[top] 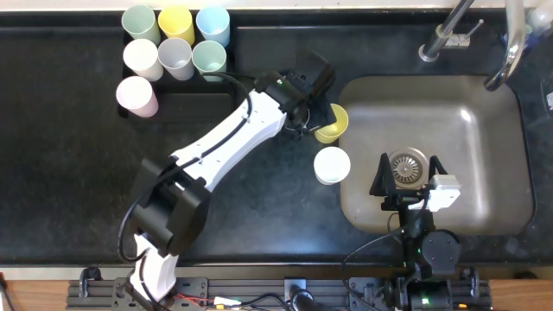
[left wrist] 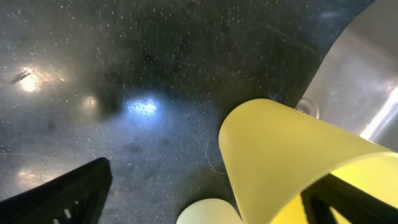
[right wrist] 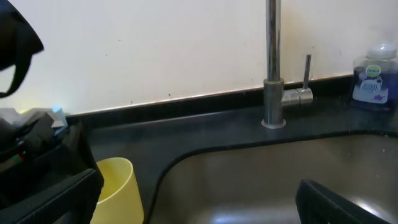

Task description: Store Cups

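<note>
The left gripper (top: 315,112) is spread wide, with one finger at the tilted yellow cup (top: 333,123) by the sink's (top: 484,95) left rim and the other well clear. A white cup (top: 332,164) stands just nearer. The right gripper (top: 408,172) hangs parted and empty over the sink.

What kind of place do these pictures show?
Most likely a kitchen counter, perhaps a test one: a steel sink is set into a dark speckled countertop, and a faucet stands behind it near a plain wall.
</note>
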`<state>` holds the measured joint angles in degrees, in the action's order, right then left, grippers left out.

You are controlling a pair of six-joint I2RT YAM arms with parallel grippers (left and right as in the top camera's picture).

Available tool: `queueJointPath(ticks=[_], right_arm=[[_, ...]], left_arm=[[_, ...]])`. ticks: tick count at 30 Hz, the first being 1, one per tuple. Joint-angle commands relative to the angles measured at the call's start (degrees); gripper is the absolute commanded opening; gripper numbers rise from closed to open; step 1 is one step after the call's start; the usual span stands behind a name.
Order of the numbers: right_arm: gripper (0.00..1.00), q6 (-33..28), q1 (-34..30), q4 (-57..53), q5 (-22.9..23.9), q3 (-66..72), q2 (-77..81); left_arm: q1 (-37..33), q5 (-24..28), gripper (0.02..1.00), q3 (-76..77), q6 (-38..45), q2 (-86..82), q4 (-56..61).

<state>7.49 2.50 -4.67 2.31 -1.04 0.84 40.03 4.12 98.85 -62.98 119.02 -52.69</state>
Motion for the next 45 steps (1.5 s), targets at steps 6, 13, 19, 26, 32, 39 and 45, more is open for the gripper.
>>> queueJointPath(ticks=[6, 13, 19, 26, 32, 39, 45], right_arm=[[0.998, 0.24, -0.17, 0.33, -0.20, 0.76, -0.52], [0.998, 0.24, -0.17, 0.33, -0.20, 0.76, -0.52], [0.993, 0.24, -0.17, 0.31, -0.20, 0.76, -0.52], [0.996, 0.24, -0.17, 0.33, -0.20, 0.76, -0.52], [0.998, 0.24, -0.17, 0.33, -0.20, 0.76, -0.52], [0.998, 0.24, -0.17, 0.31, -0.20, 0.76, -0.52], [0.998, 0.24, -0.17, 0.33, -0.20, 0.76, -0.52]], left_arm=[[0.11, -2.12, 0.036, 1.92, -0.52, 0.48, 1.95], [-2.67, -10.49, 0.036, 10.49, -0.11, -1.90, -5.60], [-12.98, -12.81, 0.036, 12.33, -2.86, -9.81, -17.14], [-29.16, -12.11, 0.036, 10.84, -3.30, -12.35, -27.43], [-35.23, -9.05, 0.038, 4.11, -3.32, -12.28, -25.40], [-36.63, -8.74, 0.036, -0.37, -3.32, -12.20, -20.04], [-38.34, -8.66, 0.036, -0.37, -3.32, -10.05, -19.34]])
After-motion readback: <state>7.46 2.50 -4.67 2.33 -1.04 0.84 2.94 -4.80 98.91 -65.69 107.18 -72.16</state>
